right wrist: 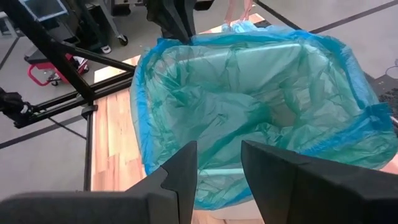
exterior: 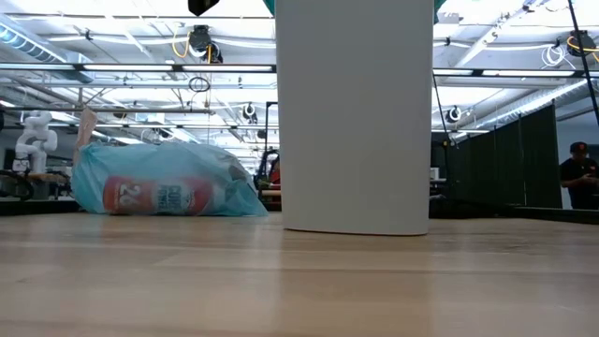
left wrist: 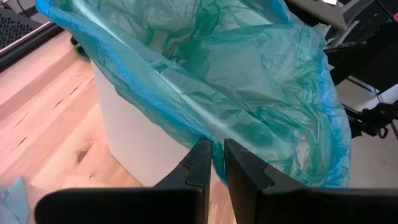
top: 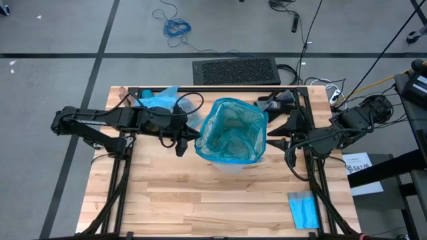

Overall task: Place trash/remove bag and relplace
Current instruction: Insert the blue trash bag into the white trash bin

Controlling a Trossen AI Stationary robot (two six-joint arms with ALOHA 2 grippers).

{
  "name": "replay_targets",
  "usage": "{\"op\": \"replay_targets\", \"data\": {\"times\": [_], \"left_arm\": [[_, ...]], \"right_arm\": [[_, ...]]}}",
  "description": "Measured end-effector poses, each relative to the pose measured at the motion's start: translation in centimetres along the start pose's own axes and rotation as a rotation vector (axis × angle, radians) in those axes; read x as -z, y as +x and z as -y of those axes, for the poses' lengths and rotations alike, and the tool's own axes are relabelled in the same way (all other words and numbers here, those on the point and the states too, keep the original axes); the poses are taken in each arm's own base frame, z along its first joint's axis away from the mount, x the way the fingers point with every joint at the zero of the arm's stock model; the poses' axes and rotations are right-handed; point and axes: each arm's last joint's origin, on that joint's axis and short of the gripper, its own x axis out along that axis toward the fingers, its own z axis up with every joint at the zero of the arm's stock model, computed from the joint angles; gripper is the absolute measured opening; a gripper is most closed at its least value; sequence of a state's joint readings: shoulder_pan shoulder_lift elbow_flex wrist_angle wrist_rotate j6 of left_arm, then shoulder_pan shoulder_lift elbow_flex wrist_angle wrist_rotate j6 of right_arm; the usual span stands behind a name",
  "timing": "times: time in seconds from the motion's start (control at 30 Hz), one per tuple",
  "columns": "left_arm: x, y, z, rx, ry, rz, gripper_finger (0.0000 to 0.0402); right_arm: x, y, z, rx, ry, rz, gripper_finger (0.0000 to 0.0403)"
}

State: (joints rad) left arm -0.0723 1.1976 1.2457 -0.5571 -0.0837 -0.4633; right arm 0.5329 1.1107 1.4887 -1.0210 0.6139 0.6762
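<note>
Left gripper [left wrist: 214, 163] nearly closed at bag [top: 231, 130] rim; right gripper [right wrist: 219, 167] jaws apart straddling opposite rim; bin [exterior: 356, 117] top cut off low.

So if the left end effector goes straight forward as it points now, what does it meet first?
Most likely the teal liner draped over the white bin's rim: it lies directly ahead of the left end effector, whose fingertips look almost against it already.
</note>
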Motion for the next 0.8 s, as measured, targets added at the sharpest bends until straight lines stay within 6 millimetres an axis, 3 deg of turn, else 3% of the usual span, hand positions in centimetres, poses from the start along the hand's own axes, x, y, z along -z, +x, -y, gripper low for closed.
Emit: {"op": "replay_targets", "data": {"times": [0.8], "left_arm": [[0.0, 0.0, 0.0, 0.0, 0.0, 0.0, 0.0043]], "right_arm": [[-0.06, 0.03, 0.08, 0.017, -0.005, 0.012, 0.0118]]}}
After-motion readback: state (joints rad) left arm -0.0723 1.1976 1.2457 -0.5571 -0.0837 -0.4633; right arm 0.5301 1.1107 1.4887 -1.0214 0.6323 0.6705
